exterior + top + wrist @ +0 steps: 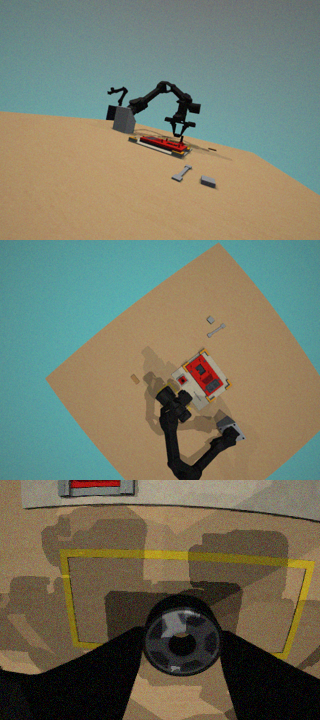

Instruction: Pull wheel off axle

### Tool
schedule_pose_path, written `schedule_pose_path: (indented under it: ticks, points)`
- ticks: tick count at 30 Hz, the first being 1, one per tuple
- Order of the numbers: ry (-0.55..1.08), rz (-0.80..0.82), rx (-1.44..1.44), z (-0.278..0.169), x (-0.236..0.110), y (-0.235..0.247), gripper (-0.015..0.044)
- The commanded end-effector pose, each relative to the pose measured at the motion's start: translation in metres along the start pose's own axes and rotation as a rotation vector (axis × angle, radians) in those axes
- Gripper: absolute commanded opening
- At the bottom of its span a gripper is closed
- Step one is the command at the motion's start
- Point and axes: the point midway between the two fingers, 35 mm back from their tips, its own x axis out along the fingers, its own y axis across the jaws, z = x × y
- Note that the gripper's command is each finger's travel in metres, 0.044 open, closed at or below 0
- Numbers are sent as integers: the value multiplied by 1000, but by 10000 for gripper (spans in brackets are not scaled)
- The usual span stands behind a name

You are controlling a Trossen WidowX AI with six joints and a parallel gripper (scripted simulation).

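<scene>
My gripper [182,636] [177,134] is shut on the dark wheel [182,639], holding it by its sides. In the wrist view the wheel hangs above the yellow marked rectangle [187,556] on the table, near its front half. The upright axle stands bare on its red base [182,380] [181,139], at the left corner of the grey board [200,483] [192,392]. In the top view the arm covers the wheel and most of the yellow outline [162,387]. From the side view the fingertips hang a little above the table, beside the board.
A red plate [204,374] [160,141] with orange corner marks lies on the board. A grey block [210,319] [208,181] and a grey dumbbell-shaped bar [216,330] [181,173] lie further out. A small brown block [134,378] lies to the left. The arm's grey base [226,422] [124,120] stands behind the board.
</scene>
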Motion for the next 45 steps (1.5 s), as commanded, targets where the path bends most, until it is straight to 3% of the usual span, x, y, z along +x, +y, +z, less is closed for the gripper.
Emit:
schedule_pose_path:
  ticks: [1, 7, 19, 25, 28, 30, 34, 39, 45]
  points:
    - [-1, 1, 7, 1, 18, -1, 0]
    - [3, 1, 7, -1, 37, -4, 0]
    - [4, -7, 1, -2, 28, -4, 300]
    - [1, 0, 6, -1, -19, -4, 300]
    - [1, 1, 7, -1, -26, -4, 300]
    - [-6, -1, 15, 5, -22, -9, 352]
    - [-14, -3, 14, 25, -49, -43, 440]
    - [-3, -3, 11, 37, -71, -85, 440]
    - [-2, -3, 11, 38, -72, -86, 440]
